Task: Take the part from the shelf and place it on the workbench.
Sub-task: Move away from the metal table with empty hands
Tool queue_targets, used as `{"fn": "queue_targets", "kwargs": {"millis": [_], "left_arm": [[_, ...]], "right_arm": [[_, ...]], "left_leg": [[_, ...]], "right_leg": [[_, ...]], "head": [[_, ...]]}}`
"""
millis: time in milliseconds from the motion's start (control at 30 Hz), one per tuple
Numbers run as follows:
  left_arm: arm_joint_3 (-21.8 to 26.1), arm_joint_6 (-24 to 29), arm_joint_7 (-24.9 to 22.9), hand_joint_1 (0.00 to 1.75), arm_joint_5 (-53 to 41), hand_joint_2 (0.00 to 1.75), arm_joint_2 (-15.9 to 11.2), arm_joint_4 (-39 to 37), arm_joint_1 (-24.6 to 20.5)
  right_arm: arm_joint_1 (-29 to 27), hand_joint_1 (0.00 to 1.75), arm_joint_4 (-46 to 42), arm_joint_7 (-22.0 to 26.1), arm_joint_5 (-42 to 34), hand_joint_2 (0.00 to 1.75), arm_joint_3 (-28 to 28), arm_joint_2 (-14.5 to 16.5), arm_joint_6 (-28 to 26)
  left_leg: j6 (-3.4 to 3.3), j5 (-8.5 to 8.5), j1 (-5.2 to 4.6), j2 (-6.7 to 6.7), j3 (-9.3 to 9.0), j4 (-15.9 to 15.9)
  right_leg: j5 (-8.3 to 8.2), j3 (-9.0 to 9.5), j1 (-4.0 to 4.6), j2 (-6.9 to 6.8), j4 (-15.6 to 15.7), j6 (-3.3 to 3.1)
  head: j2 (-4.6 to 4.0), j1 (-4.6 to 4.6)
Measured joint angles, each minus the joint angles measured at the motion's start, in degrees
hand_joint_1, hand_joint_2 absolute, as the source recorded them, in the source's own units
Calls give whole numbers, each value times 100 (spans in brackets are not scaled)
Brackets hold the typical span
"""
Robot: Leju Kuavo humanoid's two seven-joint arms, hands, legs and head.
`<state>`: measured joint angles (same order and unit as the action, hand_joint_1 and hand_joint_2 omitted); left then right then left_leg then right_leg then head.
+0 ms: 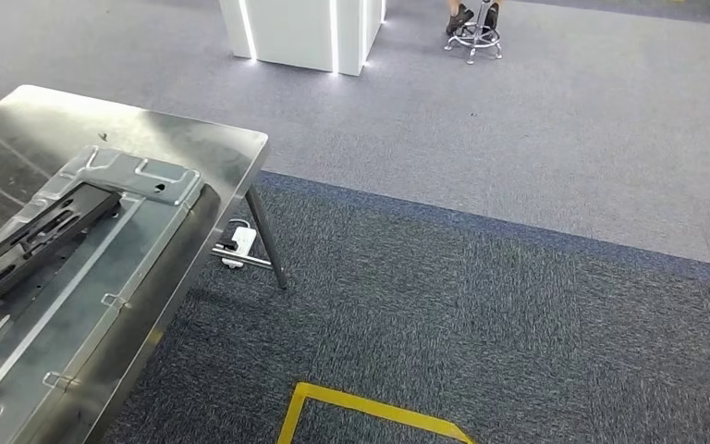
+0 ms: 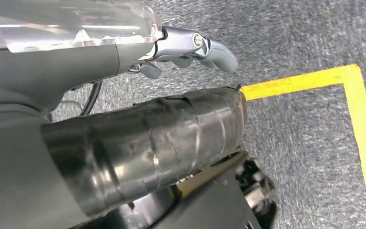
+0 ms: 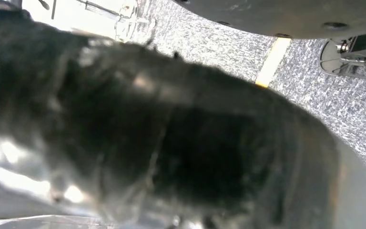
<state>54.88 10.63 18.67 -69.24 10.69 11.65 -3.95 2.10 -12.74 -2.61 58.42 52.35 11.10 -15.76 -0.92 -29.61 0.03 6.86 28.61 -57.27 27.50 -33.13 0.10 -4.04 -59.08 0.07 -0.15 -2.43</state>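
Long black part (image 1: 32, 242) diagonal across workbench (image 1: 194, 139), far end rightward.

Grey carpet covers the floor (image 1: 536, 120), darker in a band nearer the camera. A yellow tape line (image 1: 370, 409) marks a corner on the dark carpet — in the left wrist view too. Far back stands a white lit pillar (image 1: 300, 32); beside it, a metal stool (image 1: 473, 39) with a person's feet (image 1: 462, 16) resting on it. A white power strip (image 1: 238, 246) lies on the floor.

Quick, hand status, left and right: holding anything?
Left hand: cannot tell; its grey thumb sticks out over the carpet, with a dark taped shape beside it.
Right hand: cannot tell; a dark blur close to the camera.
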Motion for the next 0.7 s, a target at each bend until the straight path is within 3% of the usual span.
{"fn": "queue_targets", "kwargs": {"millis": [33,100,167,200,233,267,300,333,400,467,533,600,700], "left_arm": [[1,-1,1,0,-1,0,0,0,-14],[1,-1,8,0,-2,0,-1,0,-30],[3,-7,14,0,-3,0,-2,0,-25],[5,-14,13,0,-1,0,-2,0,-15],[8,-25,9,0,0,0,-2,0,-3],[11,-39,5,0,1,0,-2,0,10],[14,-51,2,0,2,0,-3,0,19],[18,-62,1,0,2,0,-3,0,23],[31,-73,2,0,3,0,-9,0,25],[44,-78,3,0,4,0,-15,0,14],[50,-80,1,0,4,0,-13,0,-7],[53,-81,-1,0,3,0,-7,0,-16],[65,-83,-1,0,-2,0,-3,0,6]], "right_arm": [[-4,0,0,-2,1,0,0,1,1],[-5,0,0,-4,2,0,1,5,4],[10,0,0,-4,3,0,2,11,14],[16,0,0,-4,4,0,2,11,21],[20,0,0,-4,8,0,2,11,30],[18,0,0,-4,11,0,2,11,38],[15,0,0,-4,14,0,2,11,44],[13,0,0,-4,17,0,2,11,49],[14,0,0,-4,20,0,2,14,59],[14,0,0,-5,20,0,2,19,69],[-7,0,0,-11,22,0,2,19,70],[-24,0,0,-21,29,0,2,13,67],[-10,0,0,-28,43,0,2,9,66]], "left_leg": [[32,-18,5,44,-20,3],[96,-179,29,-121,20,-176],[131,-538,55,-456,296,-808],[135,-708,59,-554,488,-1204],[134,-799,60,-600,652,-1518],[126,-770,59,-621,738,-1645],[111,-630,59,-640,726,-1554],[89,-406,59,-679,621,-1259],[38,-23,61,-903,340,-498],[9,79,53,-1060,207,-121],[-26,94,47,-989,181,-71],[-97,142,70,-861,149,-10],[-162,157,70,-634,138,23]], "right_leg": [[-5,10,-4,66,12,-31],[-32,38,-33,197,51,-102],[-53,41,-48,335,69,-156],[-55,32,-42,412,63,-171],[-55,27,-36,495,55,-178],[-54,26,-30,584,46,-181],[-53,28,-28,671,37,-181],[-52,34,-27,757,28,-179],[-48,24,-28,906,6,-161],[-56,-12,-37,1021,-7,-104],[-78,-37,-49,1120,5,-22],[9,-100,-38,974,-113,35],[489,-515,-49,552,-973,92]], "head": [[0,0],[0,2],[0,5],[0,7],[0,6],[0,7],[0,7],[0,7],[0,6],[0,6],[0,7],[0,-7],[0,-41]]}}
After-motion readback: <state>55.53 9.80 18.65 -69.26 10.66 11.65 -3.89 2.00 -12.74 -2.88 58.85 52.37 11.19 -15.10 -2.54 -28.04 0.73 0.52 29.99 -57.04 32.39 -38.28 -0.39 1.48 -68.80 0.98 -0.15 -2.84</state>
